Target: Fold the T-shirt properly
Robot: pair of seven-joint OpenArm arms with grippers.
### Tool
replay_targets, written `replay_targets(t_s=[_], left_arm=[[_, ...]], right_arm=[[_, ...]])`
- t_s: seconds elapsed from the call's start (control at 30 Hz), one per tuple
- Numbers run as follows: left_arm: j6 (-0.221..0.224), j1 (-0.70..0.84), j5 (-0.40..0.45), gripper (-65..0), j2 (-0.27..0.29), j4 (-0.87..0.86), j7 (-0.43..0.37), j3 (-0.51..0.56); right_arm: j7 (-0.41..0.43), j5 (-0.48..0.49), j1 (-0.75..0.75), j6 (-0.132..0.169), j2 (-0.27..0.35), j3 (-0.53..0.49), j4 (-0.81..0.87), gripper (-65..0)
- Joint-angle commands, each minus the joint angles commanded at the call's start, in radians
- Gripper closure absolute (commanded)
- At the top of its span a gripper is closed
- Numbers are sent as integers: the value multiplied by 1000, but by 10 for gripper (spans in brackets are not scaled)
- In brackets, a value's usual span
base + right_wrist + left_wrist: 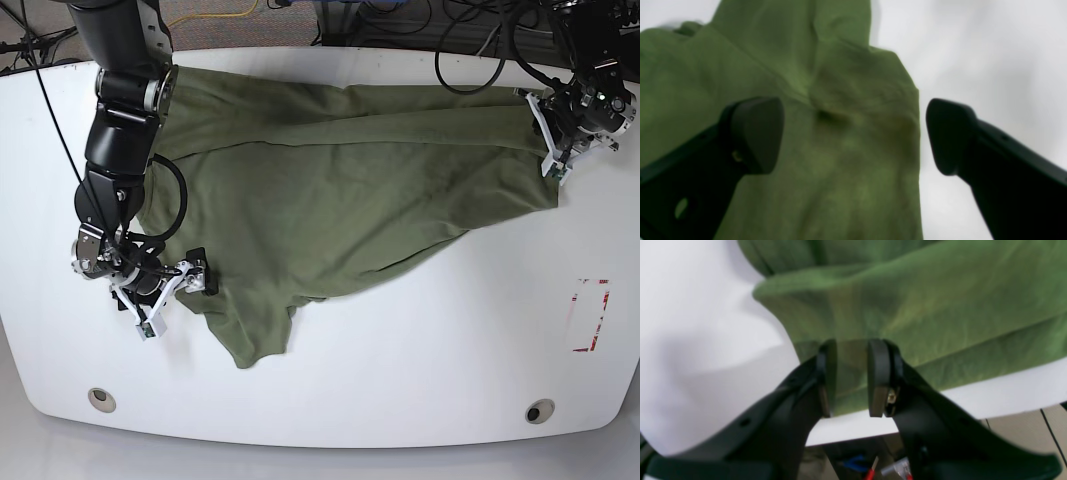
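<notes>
The T-shirt (340,190) lies wrinkly on the white bench (450,350). My right claw (178,292) is wide apart over it; my left claw's (851,378) fingers have a small gap.

Green T-shirt (846,146) — rumpled — between the hand's (855,136) spread fingers.

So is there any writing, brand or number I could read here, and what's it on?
None that I can read.
Red marks on the white table, at the base view's right: too small to make out as words or numbers.
T-shirt: no lettering shows.
Both arms: no legible text.
</notes>
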Motion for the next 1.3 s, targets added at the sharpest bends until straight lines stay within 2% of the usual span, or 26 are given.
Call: replay_targets(t_s=[0.13,0.27,0.5,0.67,0.83,0.97,1.13,1.3], left_arm=[[0,-2,-60,-139,0,28,0,-2],[0,-3,-98,-139,2,48,0,-11],[0,-44,-100,-139,8,48,0,-78],[0,-81,-98,-139,46,48,0,-150],[0,-117,-98,-139,49,48,0,-196],[0,-146,-98,-139,51,48,0,-229],[0,-210,-87,-139,52,34,0,-276],[0,-296,3,-140,49,-44,-2,-281]], right_arm=[[72,-2,26,-8,0,0,-66,-650],[137,-34,80,-8,20,0,-203,-650],[262,-117,132,-8,28,2,-345,-650],[327,-180,144,-8,28,5,-399,-650],[365,-193,141,-8,23,6,-453,-650],[365,-193,138,-8,17,6,-474,-650],[365,-195,117,-6,-32,2,-473,-650],[364,-193,115,-6,-60,5,-471,-648]])
